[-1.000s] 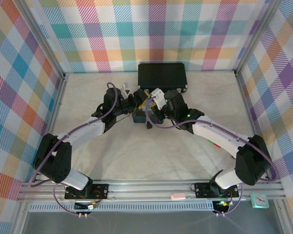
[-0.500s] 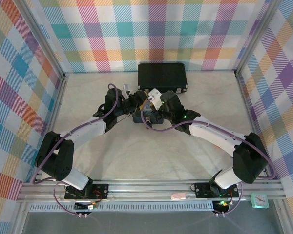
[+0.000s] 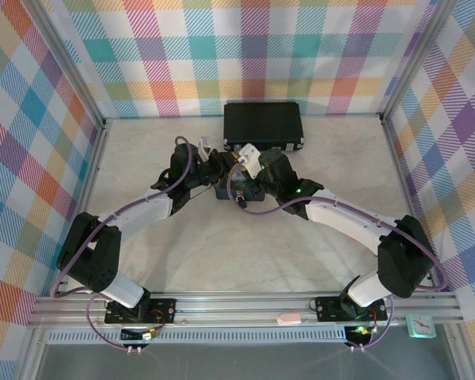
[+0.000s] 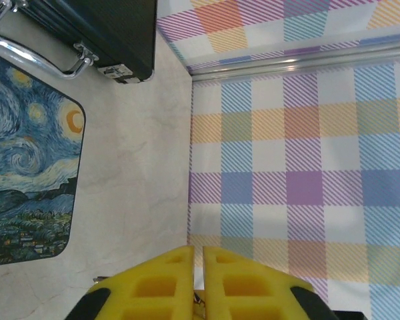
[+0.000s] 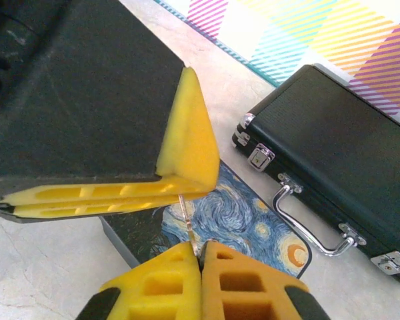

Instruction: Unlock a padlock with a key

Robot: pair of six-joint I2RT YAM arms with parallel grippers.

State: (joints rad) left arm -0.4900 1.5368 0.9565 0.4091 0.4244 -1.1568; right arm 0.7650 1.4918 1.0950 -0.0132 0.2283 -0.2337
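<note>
Pinching the key in my right pincer: the yellow pads are pressed flat together, and the thin metal sliver sticks up out of the seam between them. My left pincer is closed too, pads together with only a hairline slit between them. Whether anything sits in that slit, I cannot tell.

In the right wrist view, the left pincer hangs just above and across the key. The key's far end reaches up to its yellow pads, touching or just short, I can't say which.

Under both pincers lies the tin, its swirling blue night sky facing up, flat on the pale table. Just beyond the tin, the black case lies shut, with its chrome handle and latches on the side facing the tin.

From above, my two arms come in from either side and meet over the tin, right in front of the case. The plaid wall rises at the table's edge.
</note>
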